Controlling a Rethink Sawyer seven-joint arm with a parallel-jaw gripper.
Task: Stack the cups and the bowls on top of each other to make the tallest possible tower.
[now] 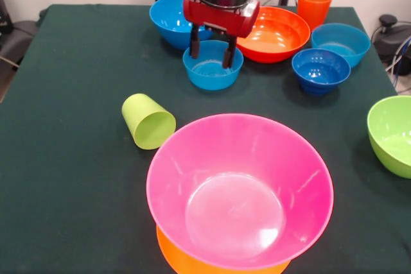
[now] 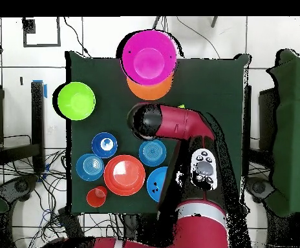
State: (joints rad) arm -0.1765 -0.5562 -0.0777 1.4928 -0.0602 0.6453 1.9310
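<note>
My gripper [image 1: 211, 54] is open, its two dark fingers [image 1: 194, 48] hanging well above the table, on the near side of a small blue bowl [image 1: 212, 68] with nothing between them. A large pink bowl [image 1: 239, 187] sits upright on an upside-down light-orange bowl [image 1: 186, 262] at the near edge, forming the tower [image 2: 150, 64]. The lime green cup [image 1: 148, 122] lies on its side left of the tower. Far back stands the ribbed orange cup [image 1: 314, 4], upright. In the overhead view the arm [image 2: 172, 123] hides the gripper and most of the green cup.
A red-orange bowl [image 1: 275, 33] and a medium blue bowl [image 1: 170, 18] sit behind the gripper. Two more small blue bowls [image 1: 340, 43] [image 1: 320, 68] lie to the right. A lime-green bowl [image 1: 392, 134] rests at the right edge.
</note>
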